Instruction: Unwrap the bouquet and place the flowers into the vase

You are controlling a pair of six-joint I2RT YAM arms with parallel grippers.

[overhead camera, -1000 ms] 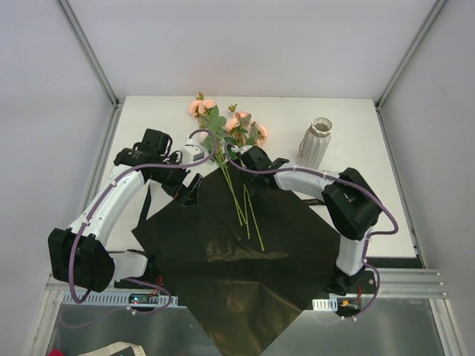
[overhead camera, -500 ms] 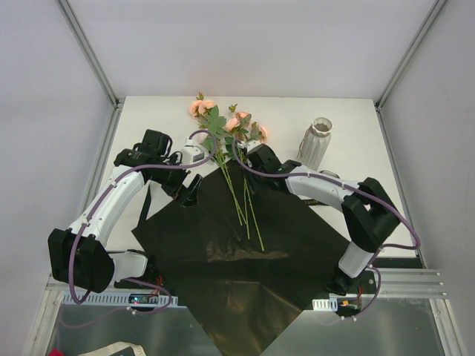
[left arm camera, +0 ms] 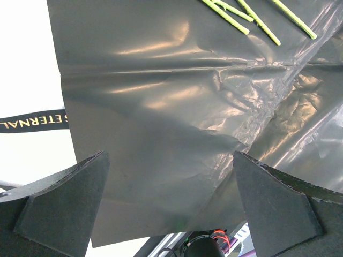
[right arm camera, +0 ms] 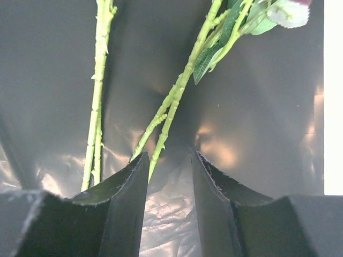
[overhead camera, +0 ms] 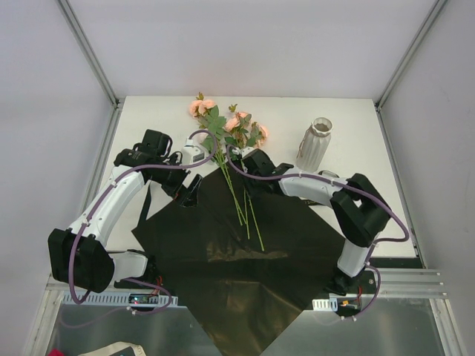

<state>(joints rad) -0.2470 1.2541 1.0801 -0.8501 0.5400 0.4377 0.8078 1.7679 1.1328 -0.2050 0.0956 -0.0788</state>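
The bouquet lies unwrapped. Its black sheet is spread flat on the table, and the flowers lie across its far corner. Their peach blooms rest on the white table and the green stems run down onto the sheet. The white ribbed vase stands upright to the right of the blooms. My right gripper hovers low over the stems with its jaws partly apart; one stem end lies just inside the left finger, ungripped. My left gripper stands wide open over the sheet's left part.
A black ribbon with gold letters lies on the white table beside the sheet's left edge. The sheet's near corner hangs over the table's front edge. Metal frame posts stand at the table's far corners.
My right arm's elbow swung out to the right and partly back, while its gripper stayed over the stems and shifted slightly. The left arm, the flowers and the sheet have not moved.
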